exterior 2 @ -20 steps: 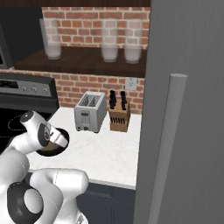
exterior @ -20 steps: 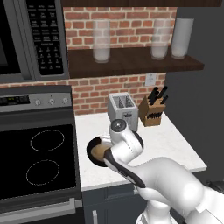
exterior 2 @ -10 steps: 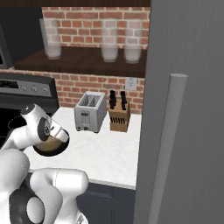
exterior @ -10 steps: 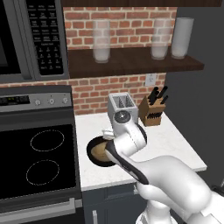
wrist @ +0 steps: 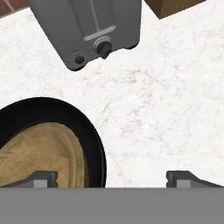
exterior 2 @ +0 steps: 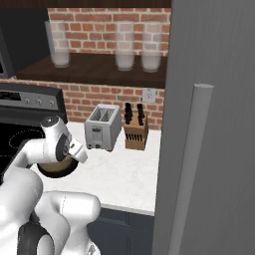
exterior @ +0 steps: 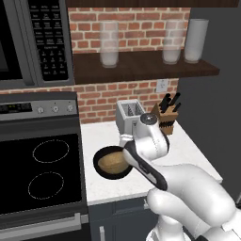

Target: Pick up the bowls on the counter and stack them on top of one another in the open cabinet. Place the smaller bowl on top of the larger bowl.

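The smaller bowl (wrist: 37, 153) is seen nested in the larger bowl (wrist: 94, 135) near the counter's (wrist: 166, 109) stove-side edge, while the gripper (wrist: 116, 177) is held wide open and empty above the black rim, presumably for a grasp.

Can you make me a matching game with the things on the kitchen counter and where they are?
Things:
1. wooden bowl
2. black bowl
3. toaster
4. knife block

Places:
A. right beside the toaster, near the brick wall
B. on the counter, next to the stove
C. between the bowls and the knife block
D. sitting inside the black bowl

Pairs: 1-D, 2-B, 3-C, 4-A
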